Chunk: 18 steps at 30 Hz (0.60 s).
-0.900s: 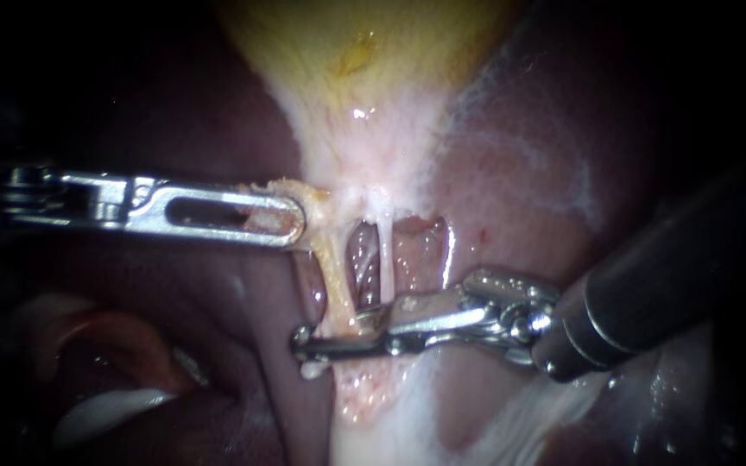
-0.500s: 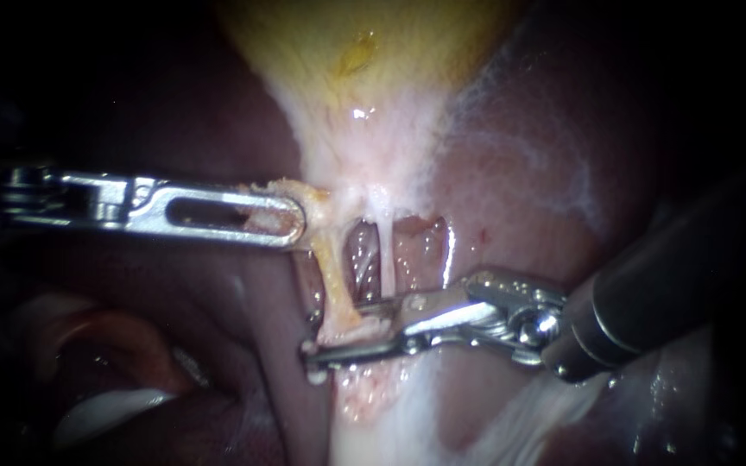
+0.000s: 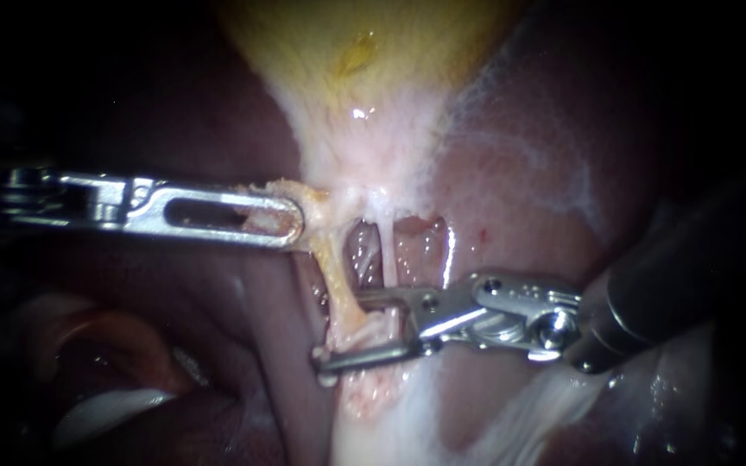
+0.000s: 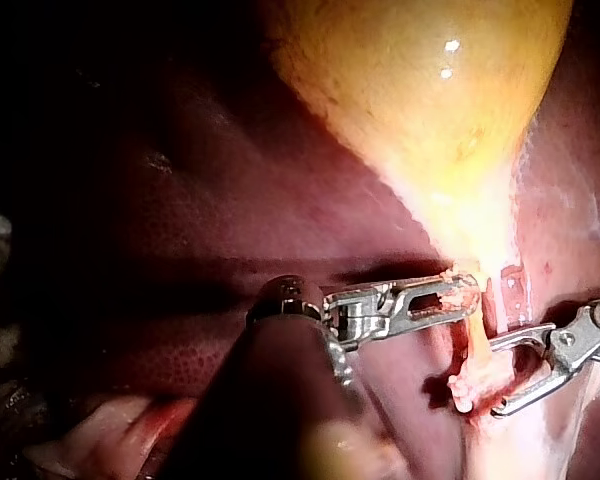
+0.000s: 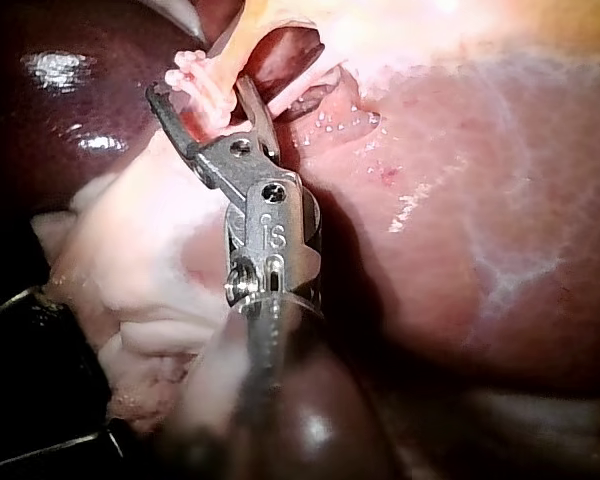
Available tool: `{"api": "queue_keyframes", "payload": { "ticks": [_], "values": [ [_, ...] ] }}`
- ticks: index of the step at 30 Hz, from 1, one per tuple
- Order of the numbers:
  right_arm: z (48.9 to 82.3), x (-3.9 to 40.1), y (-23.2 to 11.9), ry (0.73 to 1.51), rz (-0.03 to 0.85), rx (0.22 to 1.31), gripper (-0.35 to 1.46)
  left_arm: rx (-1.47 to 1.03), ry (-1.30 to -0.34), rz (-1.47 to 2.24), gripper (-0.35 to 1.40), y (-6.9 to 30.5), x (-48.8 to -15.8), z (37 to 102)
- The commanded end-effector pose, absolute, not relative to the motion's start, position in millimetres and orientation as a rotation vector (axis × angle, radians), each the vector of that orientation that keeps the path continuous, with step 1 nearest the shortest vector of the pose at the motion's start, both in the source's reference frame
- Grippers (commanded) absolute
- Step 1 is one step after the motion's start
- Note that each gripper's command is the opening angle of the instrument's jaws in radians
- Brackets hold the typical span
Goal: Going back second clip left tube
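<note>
Though open, right instrument's [image 3: 341,326] jaws partly behind tube [image 3: 338,276]

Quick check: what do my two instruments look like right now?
The left instrument's end effector is bright silver, long and flat, round-tipped, with an oval slot; its shaft is dark. The right instrument's end effector is two slimmer silver bars on a silver hinged wrist with round pins, then a thick glossy dark shaft. No cables show.

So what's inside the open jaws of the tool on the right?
The bottom end of the yellowish tube sits between the right instrument's open jaws, with pale tissue behind. The lower jaw hides what lies under it.
</note>
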<state>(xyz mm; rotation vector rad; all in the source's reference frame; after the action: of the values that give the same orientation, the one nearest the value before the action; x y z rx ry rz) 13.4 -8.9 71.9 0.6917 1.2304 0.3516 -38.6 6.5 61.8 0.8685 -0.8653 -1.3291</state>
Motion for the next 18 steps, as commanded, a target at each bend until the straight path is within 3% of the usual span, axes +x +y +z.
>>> {"api": "queue_keyframes", "payload": {
  "ticks": [1,18],
  "values": [
    [71.7,13.3,-9.0,1.232,0.347,0.690,0.50,0.869,-0.866,-1.329,-0.35,6.5,-38.6,61.7],
    [73.3,10.9,-6.9,1.247,0.303,0.565,0.50,0.869,-0.866,-1.329,-0.35,6.5,-38.6,61.7]
  ]
}}
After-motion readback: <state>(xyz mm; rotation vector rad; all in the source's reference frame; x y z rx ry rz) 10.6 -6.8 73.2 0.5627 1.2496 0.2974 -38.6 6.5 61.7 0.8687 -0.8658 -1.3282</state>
